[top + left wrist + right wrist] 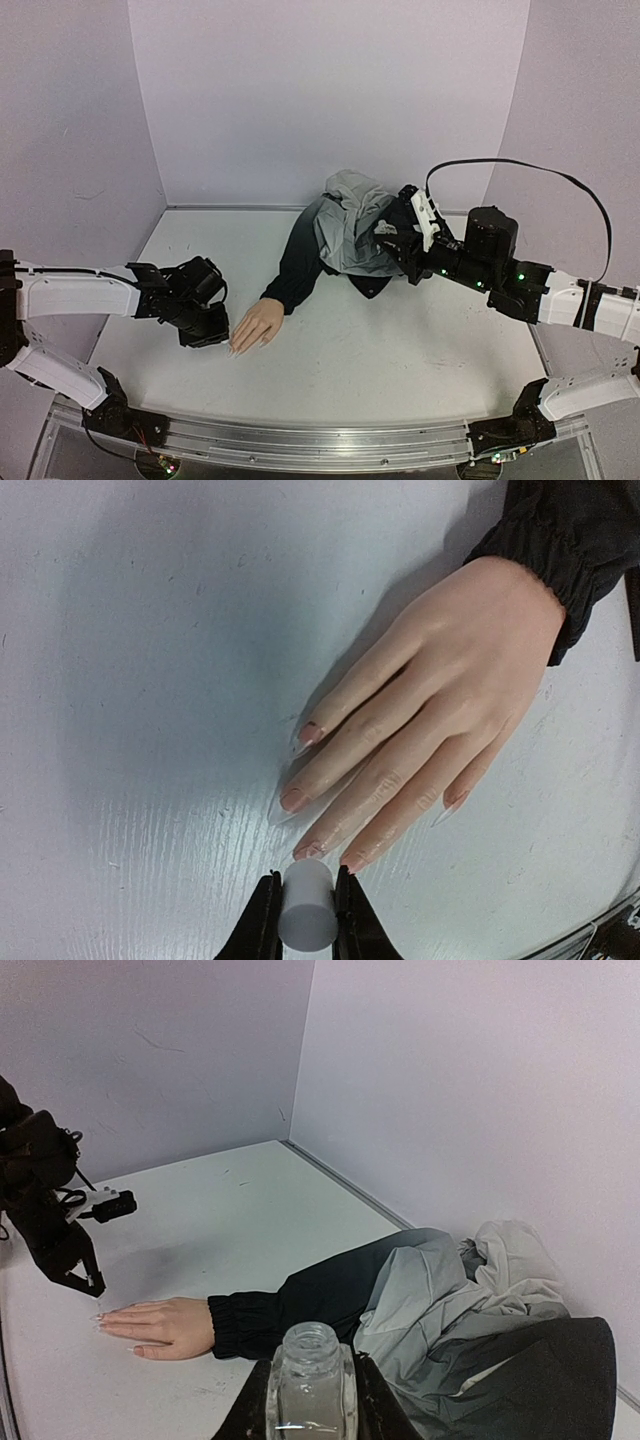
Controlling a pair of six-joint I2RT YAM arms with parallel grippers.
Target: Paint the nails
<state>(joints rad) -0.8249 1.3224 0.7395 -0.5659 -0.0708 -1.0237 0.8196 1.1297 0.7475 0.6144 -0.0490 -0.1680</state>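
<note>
The flesh-coloured mannequin hand (257,325) lies palm down on the table, its dark sleeve (295,262) running back. In the left wrist view the hand (430,710) shows its pale glossy nails (294,799) pointing at my fingers. My left gripper (305,880) is shut on a white cylindrical cap (307,915), right at the fingertips; I cannot see any brush under it. It also shows in the top view (205,330). My right gripper (310,1385) is shut on an open clear glass bottle (311,1360), held up over the jacket (395,242), far from the hand (160,1322).
A crumpled grey and black jacket (350,225) lies at the back middle of the white table (400,360). Lilac walls (330,90) close the back and sides. A metal rail (300,440) runs along the near edge. The left arm (45,1200) shows in the right wrist view.
</note>
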